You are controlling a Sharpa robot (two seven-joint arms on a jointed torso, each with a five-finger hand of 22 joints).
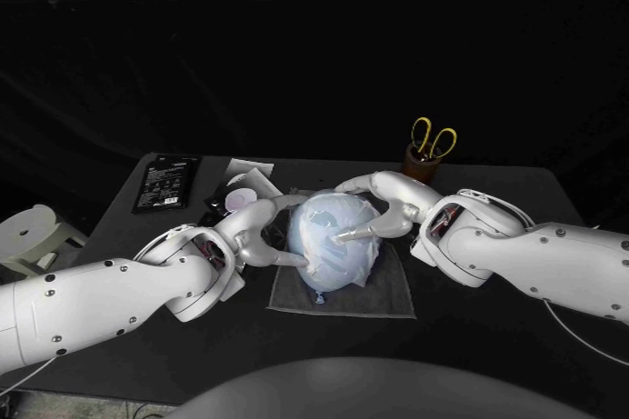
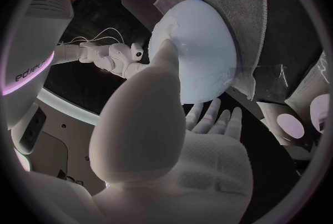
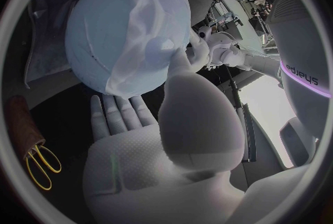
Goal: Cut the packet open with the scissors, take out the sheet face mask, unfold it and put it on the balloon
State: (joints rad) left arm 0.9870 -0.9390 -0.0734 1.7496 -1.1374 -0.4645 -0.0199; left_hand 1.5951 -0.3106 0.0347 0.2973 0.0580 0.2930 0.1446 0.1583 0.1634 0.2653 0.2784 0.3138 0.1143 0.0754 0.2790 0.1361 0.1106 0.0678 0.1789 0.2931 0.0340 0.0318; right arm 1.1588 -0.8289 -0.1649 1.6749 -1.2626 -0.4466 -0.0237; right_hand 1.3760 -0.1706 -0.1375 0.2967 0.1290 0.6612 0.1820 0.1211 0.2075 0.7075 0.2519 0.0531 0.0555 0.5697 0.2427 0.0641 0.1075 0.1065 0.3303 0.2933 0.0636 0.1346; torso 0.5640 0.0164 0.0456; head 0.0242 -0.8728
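The left hand (image 1: 263, 239) and right hand (image 1: 387, 212) flank the balloon (image 1: 334, 269) on the grey towel (image 1: 383, 299) mid-desk (image 1: 524, 192). Their fingers are spread and grip nothing. The thumbs press the draped sheet face mask (image 1: 325, 214), probably to smooth it.

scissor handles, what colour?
Yellow. The scissors stand handles-up in a brown holder. They show best in the head view.

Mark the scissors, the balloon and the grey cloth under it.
scissors (image 1: 434, 139), head view, on the yellow handles.
balloon (image 3: 94, 35), right wrist view, on its uncovered side.
grey cloth (image 1: 383, 296), head view, on a bare part near the front edge.
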